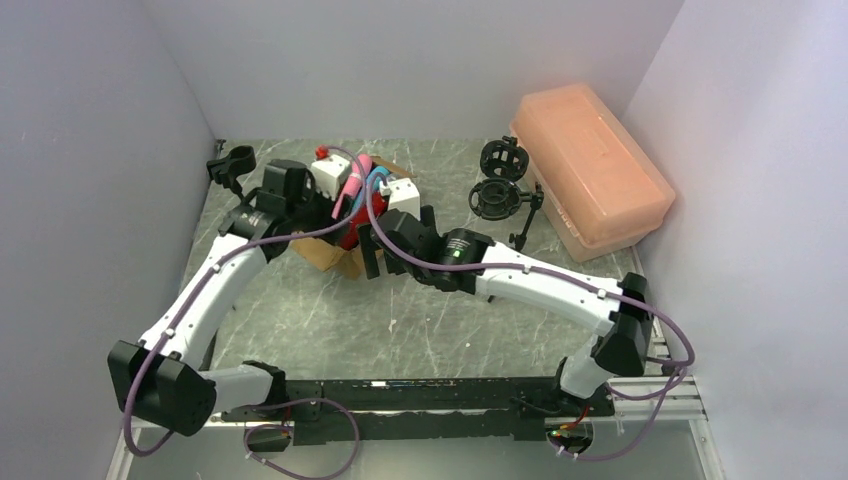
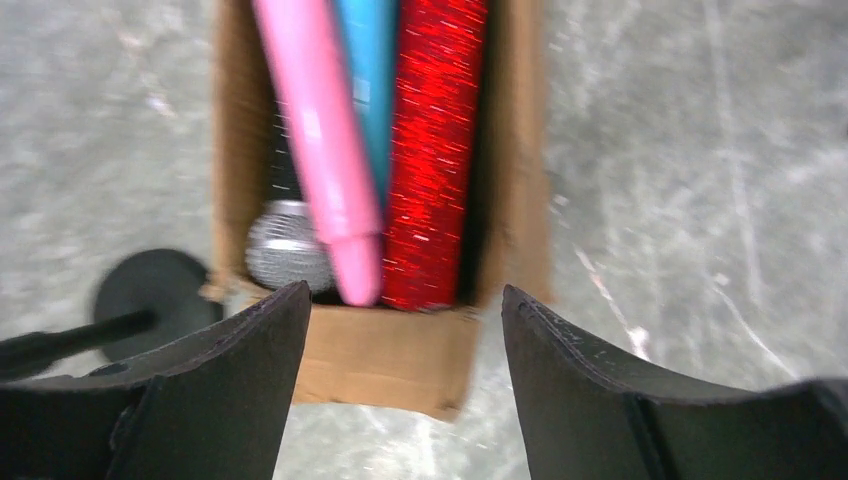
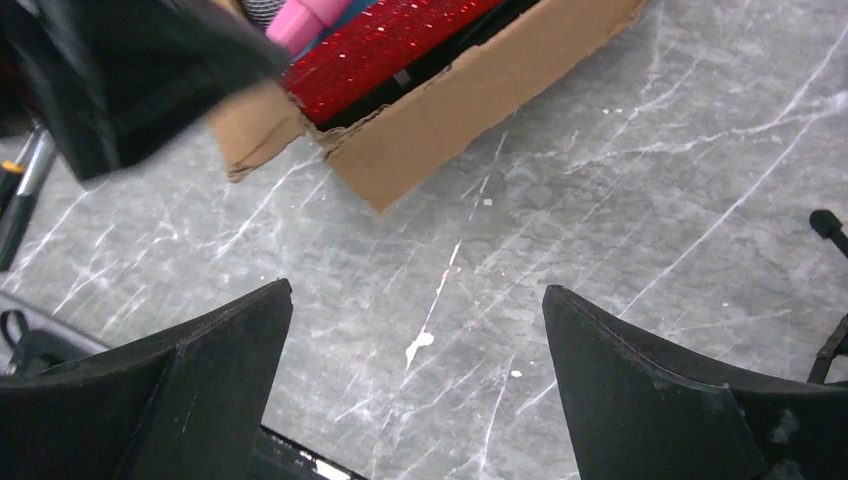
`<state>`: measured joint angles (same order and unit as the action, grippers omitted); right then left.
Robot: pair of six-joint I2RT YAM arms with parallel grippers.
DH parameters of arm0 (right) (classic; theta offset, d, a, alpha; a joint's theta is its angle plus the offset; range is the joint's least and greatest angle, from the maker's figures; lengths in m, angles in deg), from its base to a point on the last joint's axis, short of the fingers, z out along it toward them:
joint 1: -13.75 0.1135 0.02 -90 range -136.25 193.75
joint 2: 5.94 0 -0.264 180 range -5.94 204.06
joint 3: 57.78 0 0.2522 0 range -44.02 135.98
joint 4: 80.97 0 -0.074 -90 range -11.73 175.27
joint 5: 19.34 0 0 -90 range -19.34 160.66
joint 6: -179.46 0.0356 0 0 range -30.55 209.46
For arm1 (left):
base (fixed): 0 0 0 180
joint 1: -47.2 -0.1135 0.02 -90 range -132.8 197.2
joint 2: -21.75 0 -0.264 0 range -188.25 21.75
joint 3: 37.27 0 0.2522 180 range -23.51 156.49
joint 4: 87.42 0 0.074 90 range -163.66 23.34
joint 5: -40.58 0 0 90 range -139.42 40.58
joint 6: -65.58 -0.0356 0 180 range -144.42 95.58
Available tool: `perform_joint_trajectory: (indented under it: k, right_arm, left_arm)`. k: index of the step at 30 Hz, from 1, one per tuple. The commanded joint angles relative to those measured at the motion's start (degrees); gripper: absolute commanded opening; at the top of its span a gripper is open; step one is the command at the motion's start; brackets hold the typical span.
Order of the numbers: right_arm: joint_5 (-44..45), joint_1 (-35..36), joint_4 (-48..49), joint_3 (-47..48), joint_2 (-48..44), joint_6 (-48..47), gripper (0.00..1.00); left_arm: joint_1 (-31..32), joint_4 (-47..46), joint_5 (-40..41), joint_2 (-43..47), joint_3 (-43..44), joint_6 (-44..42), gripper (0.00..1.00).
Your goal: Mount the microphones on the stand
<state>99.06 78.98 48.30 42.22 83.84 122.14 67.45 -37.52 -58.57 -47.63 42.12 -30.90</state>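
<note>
Pink stick microphone (image 2: 322, 150), blue microphone (image 2: 366, 80) & red-glitter microphone (image 2: 436, 150) lie packed in open brown cardboard box (image 2: 385, 365). Left gripper (image 2: 405, 300) hovers above, jaws apart, empty, prob. lining up a pick. Right gripper (image 3: 415, 295) is spread wide over grey marbled table (image 3: 620, 190), holding nothing.

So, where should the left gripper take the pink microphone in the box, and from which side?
The pink microphone lies on top of the other microphones in the cardboard box, tail end towards the left gripper. Probably grip its handle near that end, from above, jaws across its width.

table (image 1: 400, 320) | cardboard box (image 1: 322, 253) | orange lidded bin (image 1: 590, 165) | black stands (image 1: 497, 197), seemingly
</note>
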Motion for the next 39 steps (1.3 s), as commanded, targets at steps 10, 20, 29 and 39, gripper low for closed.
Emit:
perform_joint_trajectory:
  k: [10,20,29,39]
  right_arm:
    - [-0.61,-0.37,7.84,-4.81,-1.35,5.90,1.00]
    - [1.30,-0.28,9.40,-9.87,-3.98,7.12,0.99]
    - [5.76,-0.36,7.44,-8.52,-2.42,6.16,0.95]
    - [1.17,-2.87,10.74,-6.92,2.17,5.63,0.95]
  left_arm:
    - [-8.47,-12.08,8.97,-15.17,6.11,-8.03,0.49]
    - [-11.34,-14.83,8.97,-22.05,4.56,-8.25,0.37]
    - [-12.25,-9.14,1.40,-13.82,-3.29,-7.98,0.00]
    - [-12.25,7.79,-6.00,1.49,-11.18,-3.74,0.01]
